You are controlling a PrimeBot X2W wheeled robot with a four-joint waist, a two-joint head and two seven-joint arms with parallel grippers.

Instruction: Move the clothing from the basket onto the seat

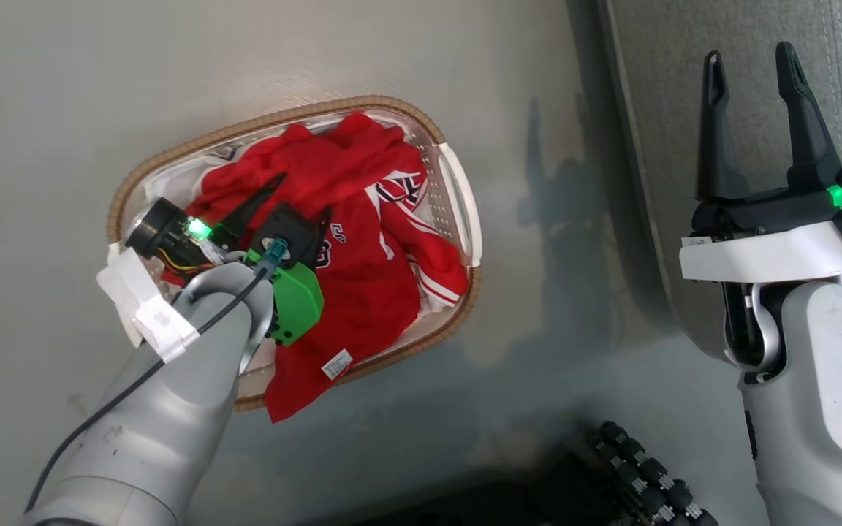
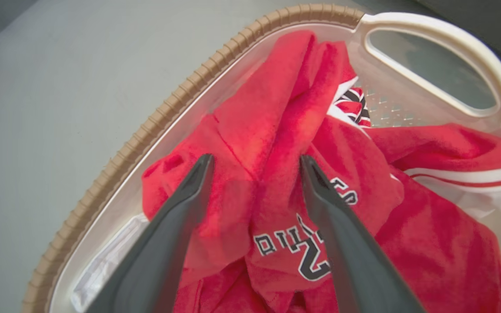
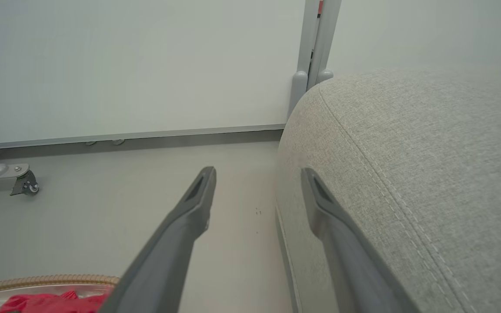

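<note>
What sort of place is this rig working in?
Likely a lab or test bay staged as a living room: a grey sofa seat and a laundry basket on bare grey floor, with a plain partition panel and a caster behind.

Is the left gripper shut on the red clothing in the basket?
No, the left gripper stands open, its two fingers spread either side of a raised fold of the clothing in the basket.

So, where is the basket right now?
In the head view the basket sits on the floor, left of centre, the grey seat to its right and the left claw over it.
</note>
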